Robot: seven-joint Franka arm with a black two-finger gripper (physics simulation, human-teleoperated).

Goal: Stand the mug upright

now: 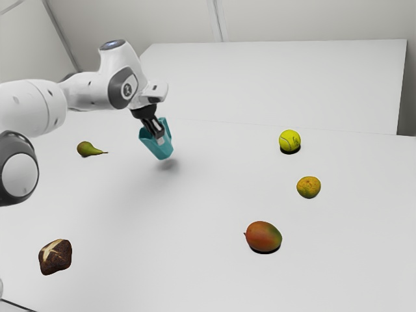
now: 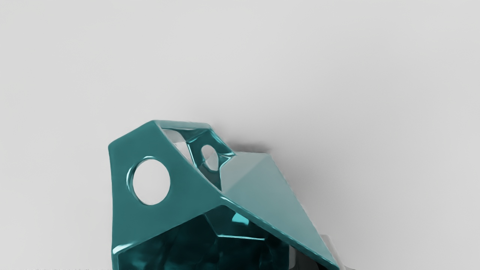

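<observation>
Gripper [image 1: 159, 136] pinches the teal mug [image 1: 160, 151] by its wall, 1 finger per side. Mug hangs tilted at the fingertips, above tbl [image 1: 195, 214], w/ shadow below. Pear [image 1: 86, 149] sits apart from gripper, twd ext. view's left; tennis ball [image 1: 289, 140] well apart, twd its right.

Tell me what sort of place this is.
Probably a robotics test room or lab, rendered in simulation. A white robot arm holds a teal mug over a plain pale table, where a tennis ball and a mango lie spread out like test objects.
</observation>
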